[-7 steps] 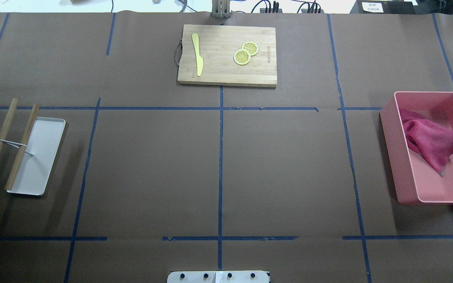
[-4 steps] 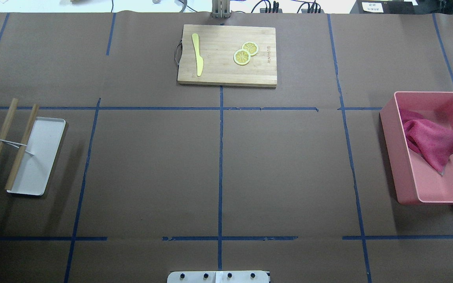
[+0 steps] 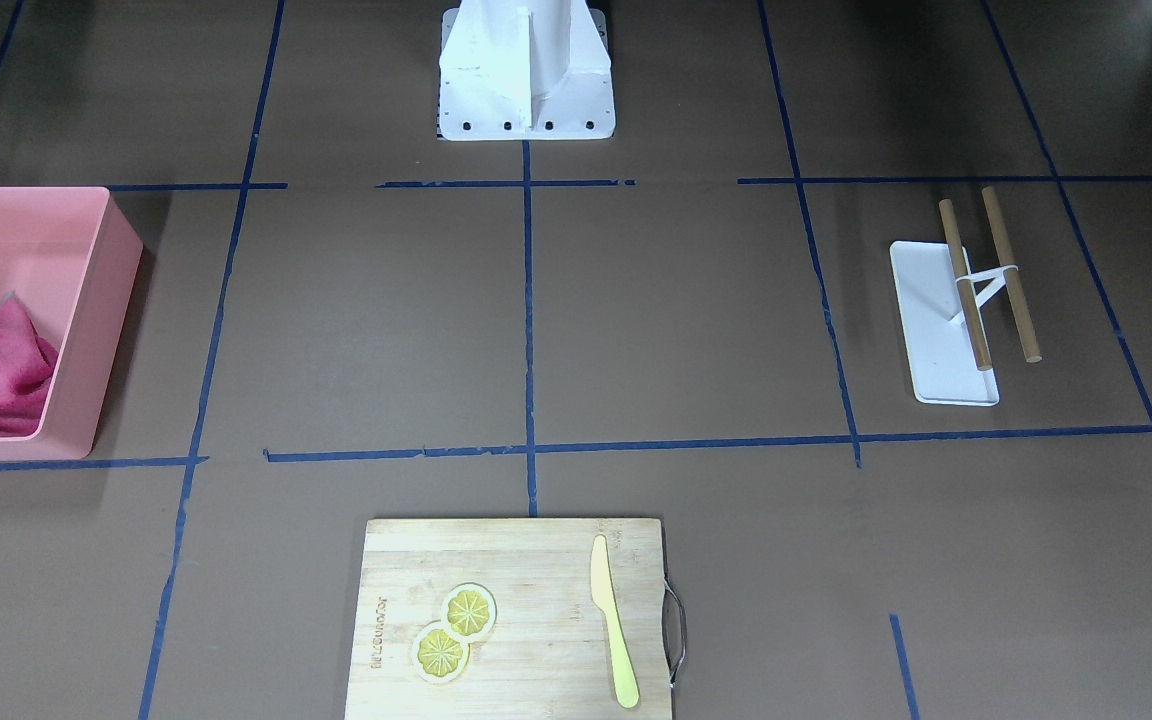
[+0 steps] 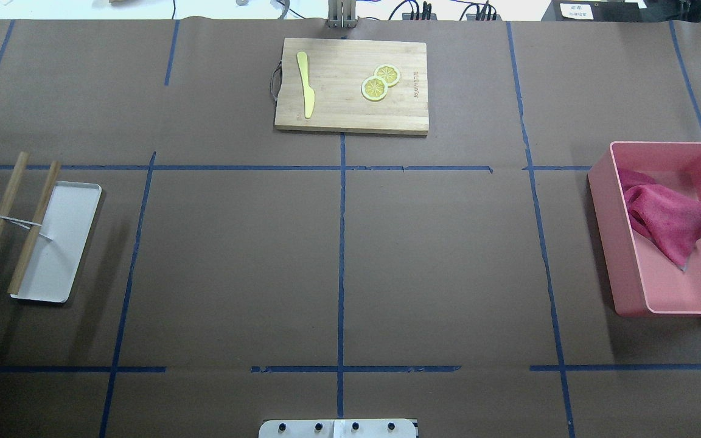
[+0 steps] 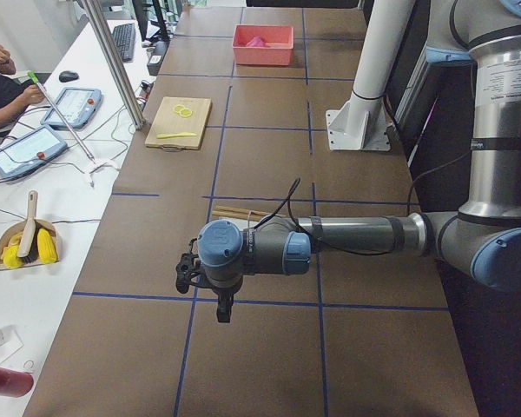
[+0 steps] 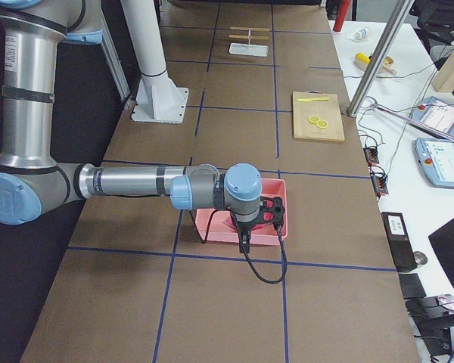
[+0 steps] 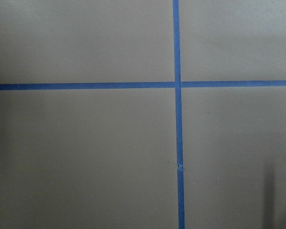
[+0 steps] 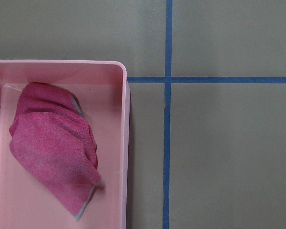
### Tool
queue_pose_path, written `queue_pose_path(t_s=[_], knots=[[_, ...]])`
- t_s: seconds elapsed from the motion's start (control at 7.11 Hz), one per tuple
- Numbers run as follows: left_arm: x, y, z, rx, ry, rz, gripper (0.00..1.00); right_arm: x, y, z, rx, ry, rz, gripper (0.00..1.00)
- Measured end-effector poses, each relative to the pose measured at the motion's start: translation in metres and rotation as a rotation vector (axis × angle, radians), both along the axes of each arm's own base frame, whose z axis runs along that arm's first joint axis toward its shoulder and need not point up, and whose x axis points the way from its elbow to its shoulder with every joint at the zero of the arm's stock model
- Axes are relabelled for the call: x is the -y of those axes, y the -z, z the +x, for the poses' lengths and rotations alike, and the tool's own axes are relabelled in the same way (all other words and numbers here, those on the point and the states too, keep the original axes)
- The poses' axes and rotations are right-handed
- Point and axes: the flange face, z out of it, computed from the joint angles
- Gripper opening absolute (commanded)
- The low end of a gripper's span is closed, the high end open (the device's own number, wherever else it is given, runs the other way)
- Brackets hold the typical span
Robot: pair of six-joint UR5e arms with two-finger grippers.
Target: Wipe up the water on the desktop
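Observation:
The desktop [image 4: 235, 261] is a matte dark-brown surface marked by blue tape lines; I see no water on it in any view. A pink cloth [image 4: 667, 222] lies crumpled in a pink bin [image 4: 606, 243] at the right edge, and also shows in the right wrist view [image 8: 52, 148]. My right gripper [image 6: 245, 231] hovers over the bin's near side, seen only from the side; I cannot tell whether it is open. My left gripper [image 5: 189, 274] hovers above bare desktop at the left end, seen only from the side; I cannot tell its state either.
A wooden cutting board [image 4: 350, 85] with a yellow knife [image 4: 305, 82] and two lemon slices [image 4: 380, 82] sits at the far middle. A white tray [image 4: 61, 243] with two wooden sticks [image 4: 31, 225] lies at the left. The robot base [image 3: 526, 70] stands at the near middle.

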Motion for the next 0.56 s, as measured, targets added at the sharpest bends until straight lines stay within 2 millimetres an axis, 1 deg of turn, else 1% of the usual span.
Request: queue_pose_path(t_s=[0.56], knots=[[0.0013, -0.001, -0.0005, 0.007, 0.0, 0.0, 1.0, -0.0007, -0.0012, 0.0003, -0.005, 0.0, -0.001, 1.0]])
